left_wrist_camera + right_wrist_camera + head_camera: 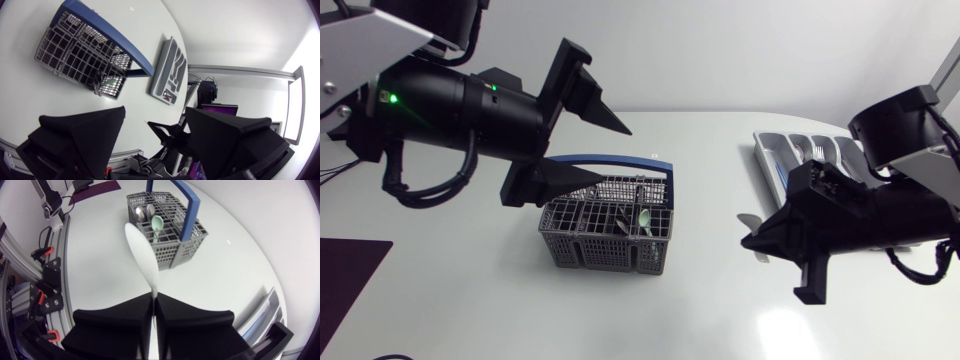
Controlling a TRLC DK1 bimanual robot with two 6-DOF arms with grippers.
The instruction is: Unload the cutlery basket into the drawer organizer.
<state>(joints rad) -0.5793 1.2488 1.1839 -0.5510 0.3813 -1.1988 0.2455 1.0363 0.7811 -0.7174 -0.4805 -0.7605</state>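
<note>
The right gripper (154,304) is clamped on the neck of a metal spoon (141,247). Its bowl sticks out ahead of the fingers, in the air above the table (700,300), between the cutlery basket (582,250) and the drawer organizer (767,150). The basket stands near the table's middle, the organizer by the far right edge. The spoon looks like metal, so probably stiff and smooth. With such a narrow hold so close to the bowl it may swivel between the pads, and it should be lowered flat into a compartment. The left gripper (615,152) hangs with its fingers spread wide above the basket's blue handle (620,160), holding nothing. A green spoon (156,225) and metal spoons (142,213) remain in the basket, best taken by their upright shafts.
</note>
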